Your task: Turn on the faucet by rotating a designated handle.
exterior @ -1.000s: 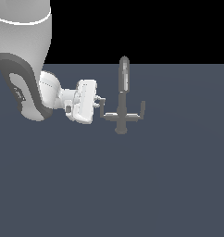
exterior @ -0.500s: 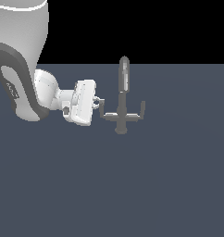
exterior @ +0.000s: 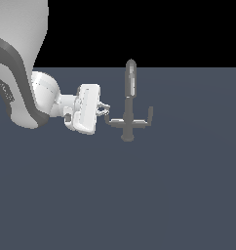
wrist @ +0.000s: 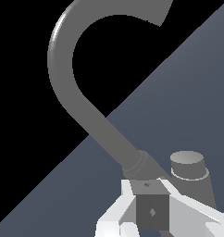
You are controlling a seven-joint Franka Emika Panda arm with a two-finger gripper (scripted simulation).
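The grey faucet stands upright with a tall rounded spout, a round base and a crossbar with two upturned tips. My white gripper is at the crossbar's end on the exterior view's left, level with that handle tip. In the wrist view the dark fingertips are pressed together with nothing between them. The handle's upturned tip stands right beside them, and the curved spout rises behind. Whether the fingers touch the handle cannot be told.
The faucet stands on a flat dark blue-grey surface. My large white arm fills the exterior view's upper left.
The arm's upper links have swung slightly toward the exterior view's left and the hand has tilted a little. The fingertips stay at the handle's end; the crossbar looks almost unchanged.
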